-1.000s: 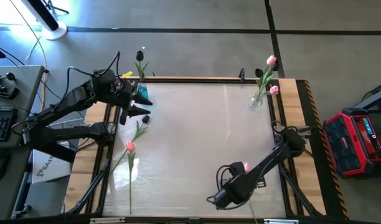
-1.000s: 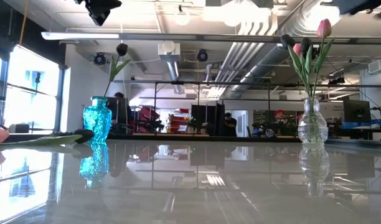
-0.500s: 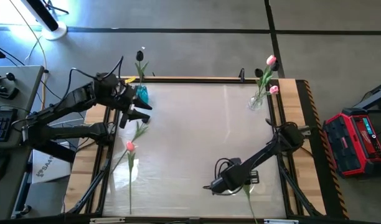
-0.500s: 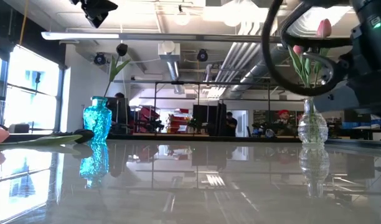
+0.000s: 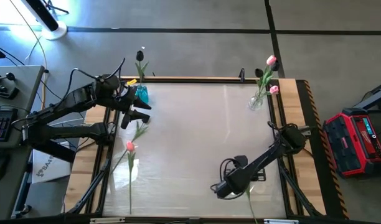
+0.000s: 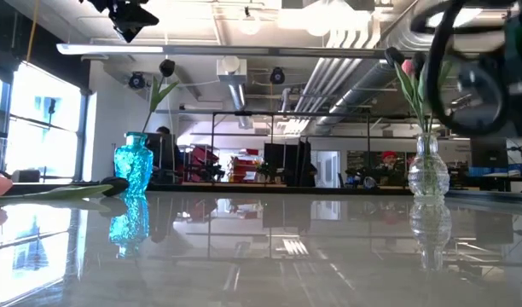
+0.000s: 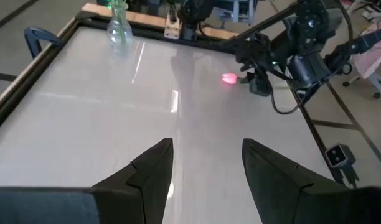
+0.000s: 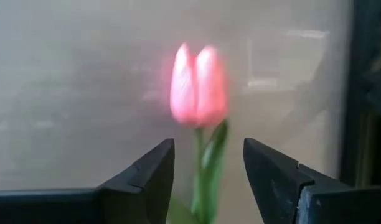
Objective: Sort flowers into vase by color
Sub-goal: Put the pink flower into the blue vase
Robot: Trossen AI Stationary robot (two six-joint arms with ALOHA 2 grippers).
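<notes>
- Right gripper [image 8: 206, 171]: fingers parted, stem of a pink tulip [image 8: 198, 87] running up between them, bud just beyond the tips; contact with the stem not discernible. Seen from above, right gripper [image 5: 223, 190] low over the table [image 5: 197, 137], at the edge opposite the clear vase and well apart from it.
- Left gripper [image 7: 206, 165]: fingers parted, nothing between them, bare tabletop beyond. From above, left gripper [image 5: 139, 112] raised just beside the blue vase, on the side toward the table's middle.
- Blue vase [image 6: 133, 164]: ribbed turquoise glass, upright at one far corner, one near-black tulip [image 6: 166, 67] standing in it on a green stem with a leaf.
- Clear vase [image 6: 428, 169]: rounded glass, upright at the other far corner, well apart from the blue vase; pink tulips [image 5: 270, 61] and green leaves in it, partly hidden in the low view by the right arm [image 6: 474, 81].
- Loose pink tulip [image 5: 129, 146]: flat on the table, beyond the left gripper from the blue vase, stem stretching away toward the opposite edge.
- Surface: pale, glossy, wood-framed, mirroring both vases.
- Room: open workshop behind the vases, ceiling ducts and lights, monitors, bright window beside the blue vase.
</notes>
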